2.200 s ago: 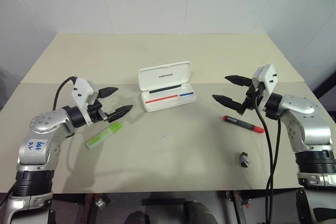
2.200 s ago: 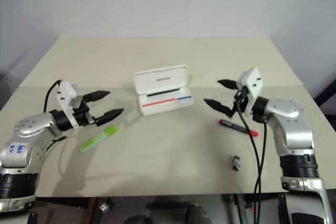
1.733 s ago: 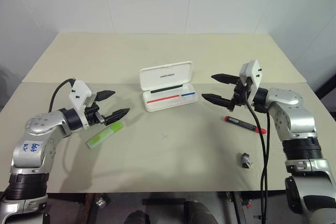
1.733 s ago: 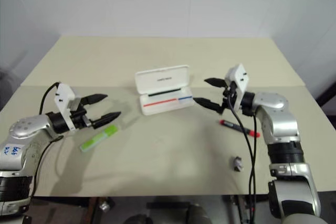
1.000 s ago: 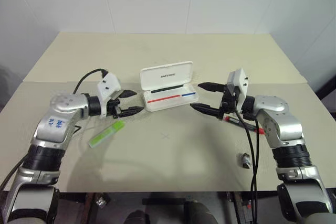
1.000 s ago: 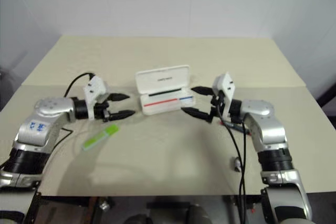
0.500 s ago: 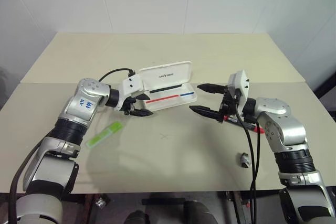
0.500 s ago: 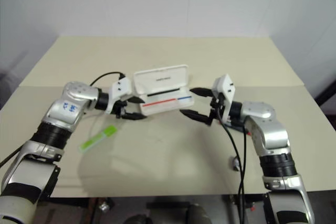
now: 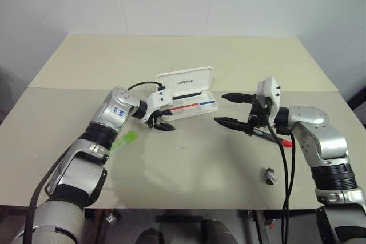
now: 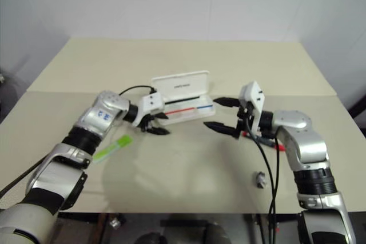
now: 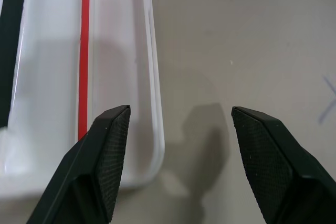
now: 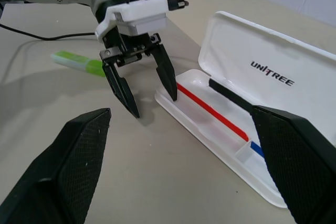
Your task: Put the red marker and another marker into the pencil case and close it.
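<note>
1. My left gripper (image 9: 160,121) is spread and empty, straddling the near left corner of the pencil case (image 9: 191,106); one finger sits over the tray, the other over the table (image 9: 189,170).
2. My right gripper (image 9: 230,110) is spread wide and empty, level, just right of the case.
3. The case lies open at mid-table with its lid up. It looks like light, stiff, slick plastic that would slide if nudged.
4. The red marker (image 9: 274,139) lies under my right wrist. It is slim, rigid and likely to roll; I would pinch it mid-barrel.
5. The green highlighter (image 9: 124,141) lies to the left, chunkier and easier to take across its middle.
</note>
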